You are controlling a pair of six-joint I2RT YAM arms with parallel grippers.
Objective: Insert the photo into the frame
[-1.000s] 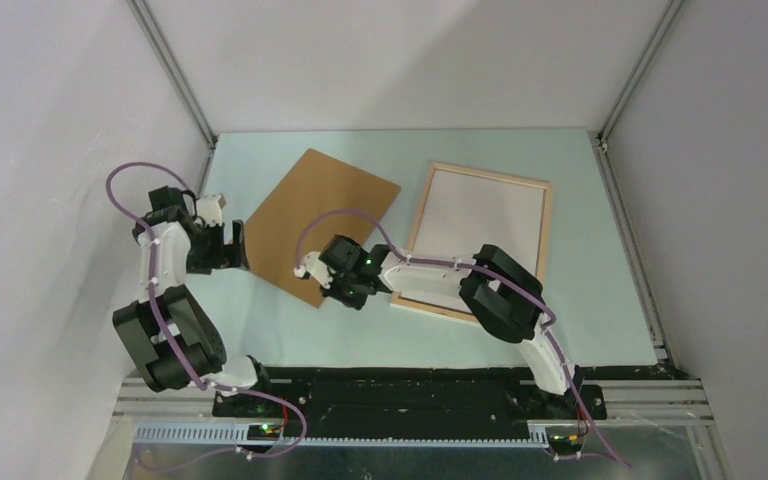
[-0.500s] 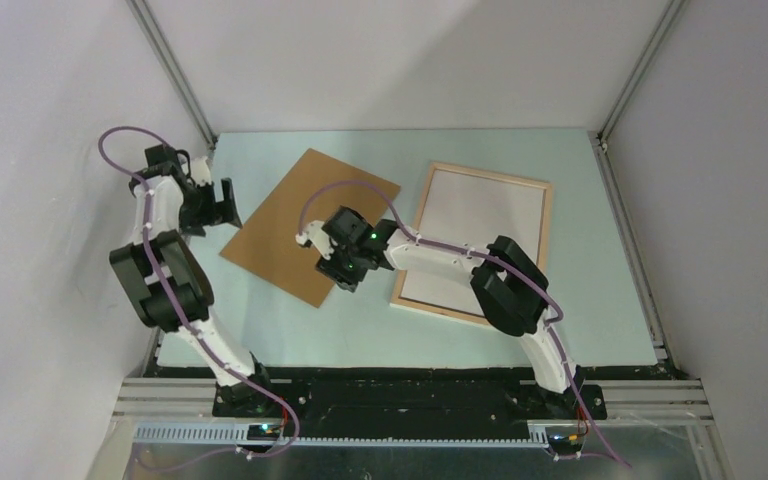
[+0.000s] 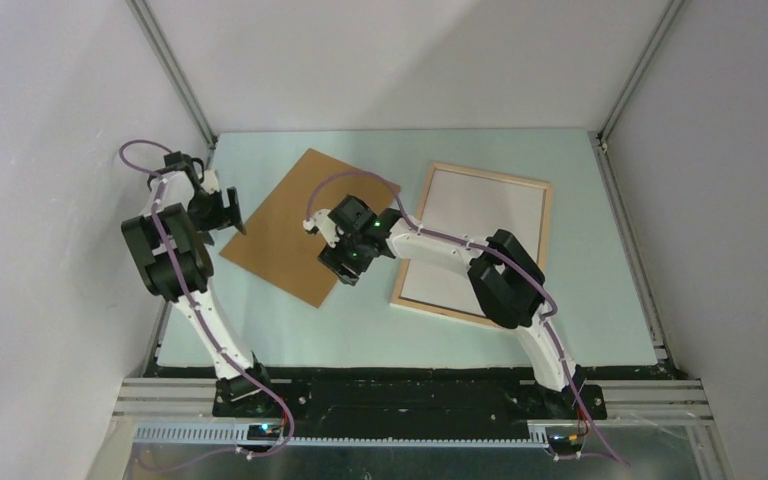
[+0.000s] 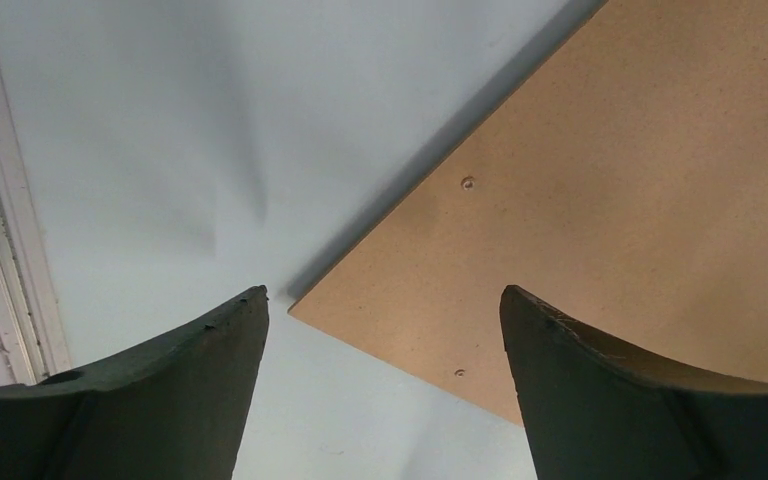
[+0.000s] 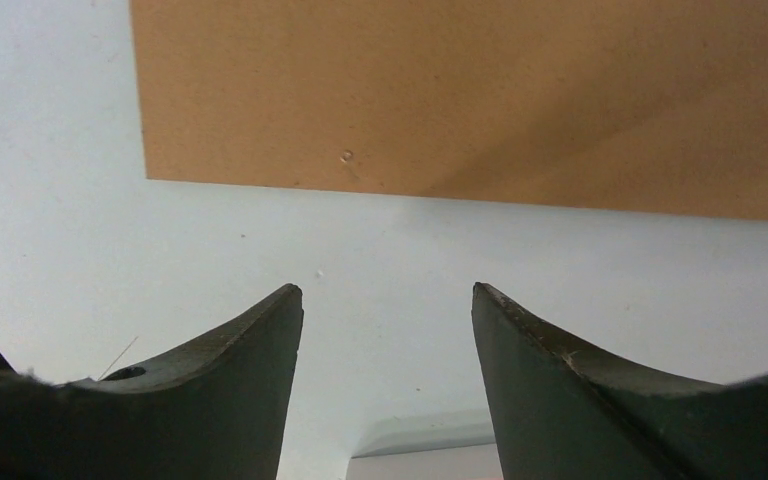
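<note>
The frame (image 3: 546, 225) of pale wood rails lies flat at the right of the table, its inside filled by a plain white sheet (image 3: 490, 225). No picture side shows, so I cannot tell if that is the photo. My right gripper (image 3: 345, 266) hangs open over the table just off the brown backing board's (image 3: 300, 225) near-right edge. In the right wrist view, the right gripper (image 5: 388, 290) holds nothing and the board (image 5: 460, 90) lies ahead of it. My left gripper (image 3: 228, 212) is open by the board's left corner. In the left wrist view, that corner (image 4: 305, 305) sits between the left gripper's (image 4: 385, 295) tips.
The pale blue table (image 3: 580, 300) is walled by white panels with metal rails at the left (image 3: 175, 90) and right (image 3: 625, 215). A pale corner (image 5: 430, 462) shows at the bottom of the right wrist view. My right arm (image 3: 450, 255) crosses the frame's left rail.
My right gripper has opened and shifted slightly toward the board. My left arm has swung back toward the far left wall, uncovering the board's left corner.
</note>
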